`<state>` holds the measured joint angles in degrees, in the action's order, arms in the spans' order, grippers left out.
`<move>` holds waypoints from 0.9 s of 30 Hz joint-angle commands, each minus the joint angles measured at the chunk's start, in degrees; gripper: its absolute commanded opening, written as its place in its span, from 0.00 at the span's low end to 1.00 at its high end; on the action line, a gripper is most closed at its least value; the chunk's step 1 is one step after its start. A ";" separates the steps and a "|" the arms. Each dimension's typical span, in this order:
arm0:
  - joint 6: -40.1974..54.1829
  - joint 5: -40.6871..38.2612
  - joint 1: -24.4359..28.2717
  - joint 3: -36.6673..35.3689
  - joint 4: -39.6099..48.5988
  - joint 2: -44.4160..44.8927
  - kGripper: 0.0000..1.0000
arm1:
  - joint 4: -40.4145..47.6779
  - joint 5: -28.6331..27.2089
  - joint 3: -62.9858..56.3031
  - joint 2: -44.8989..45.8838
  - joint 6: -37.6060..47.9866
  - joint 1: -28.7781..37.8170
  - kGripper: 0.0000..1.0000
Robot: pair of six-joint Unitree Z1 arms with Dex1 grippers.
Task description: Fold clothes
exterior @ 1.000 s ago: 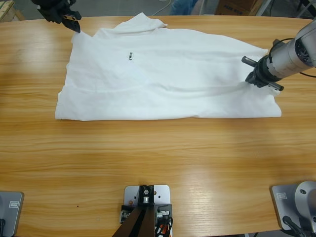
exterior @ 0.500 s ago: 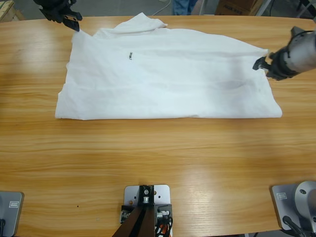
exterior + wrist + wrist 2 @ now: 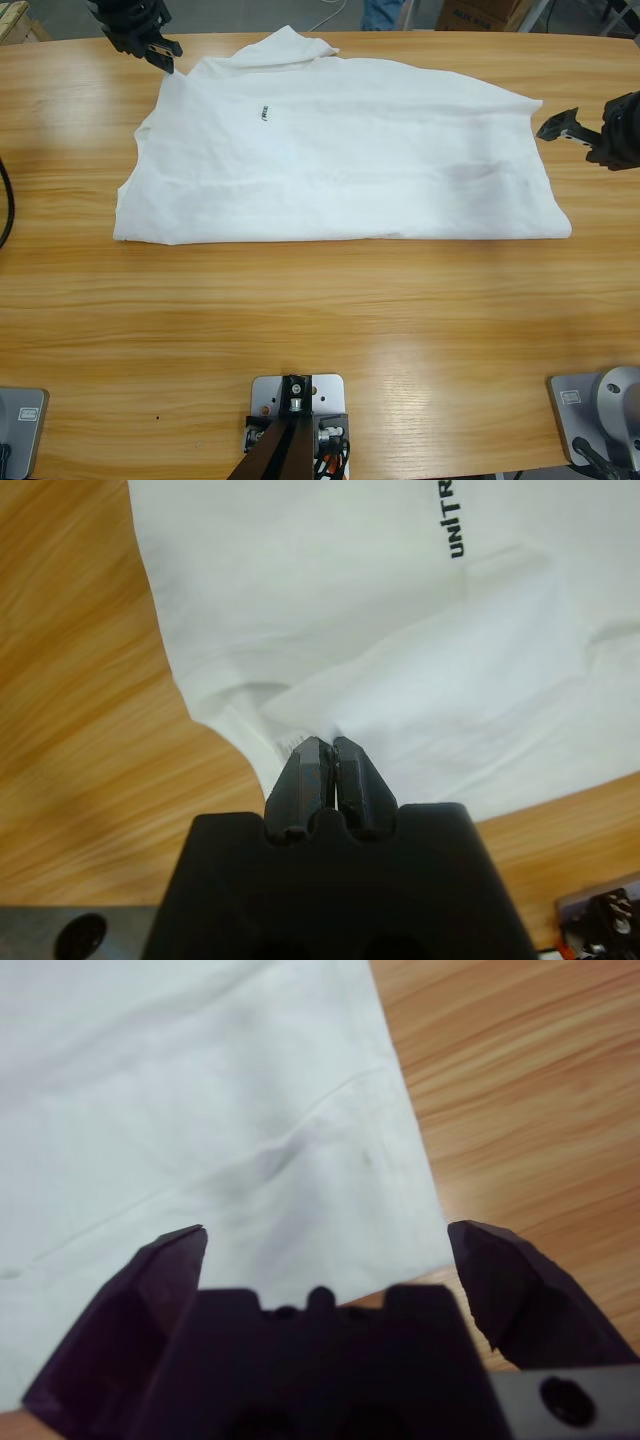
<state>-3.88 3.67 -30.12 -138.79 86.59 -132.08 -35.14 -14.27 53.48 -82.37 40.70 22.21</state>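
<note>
A plain white short-sleeved cotton T-shirt [image 3: 340, 150] lies spread across the far half of a long, wood-grained table [image 3: 320, 330], its body flattened into a broad rough rectangle with shallow creases running along its length. A small dark chest print [image 3: 265, 115] faces up near the garment's upper left part, and a bunched fold of white cloth [image 3: 290, 45] rises at the far edge beside it. The near hem runs almost straight along the table, ending in a squared corner [image 3: 560, 228] at the right.

At the shirt's far left corner, the left arm's black two-jawed pincer [image 3: 165, 55] comes in from the upper left of the high view; the left wrist view shows its jaws pressed together with the edge of the white fabric [image 3: 300, 705] pinched between their tips, the cloth gathered into a small pleat just ahead of them and the dark lettering [image 3: 455, 520] visible beyond.

Off the shirt's right edge, the right arm's black pincer [image 3: 570, 125] hangs near the pointed far right corner of the cloth without touching it. The right wrist view looks down between its jaws, which stand wide apart and empty, with the shirt's hemmed corner [image 3: 400, 1220] and bare table showing between them.
</note>
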 commanded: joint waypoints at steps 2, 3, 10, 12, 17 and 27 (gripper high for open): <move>0.29 -4.06 0.13 1.77 8.51 -5.01 0.00 | -0.08 2.95 -1.62 -0.49 -0.88 2.58 1.00; -0.04 -5.52 0.06 3.27 8.51 -4.59 0.00 | 0.18 3.19 -1.62 -1.00 -0.88 2.93 1.00; -0.45 -13.74 -0.73 13.55 8.51 -1.53 0.00 | 1.30 6.04 -1.73 -3.81 -0.80 5.04 0.99; -0.13 -14.99 -0.85 16.10 8.51 -0.89 0.00 | 1.30 6.30 -1.78 -4.34 -0.81 5.13 0.99; 0.43 -16.98 -1.26 19.47 8.49 1.58 0.00 | 1.74 7.60 -1.73 -7.28 -0.80 5.41 0.99; 6.72 -19.32 -3.98 27.96 8.52 5.70 0.00 | 3.04 8.99 -1.65 -10.03 -0.80 6.00 0.99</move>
<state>-1.29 -14.58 -32.09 -117.25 86.61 -128.51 -32.99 -6.39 53.25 -89.41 40.70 27.44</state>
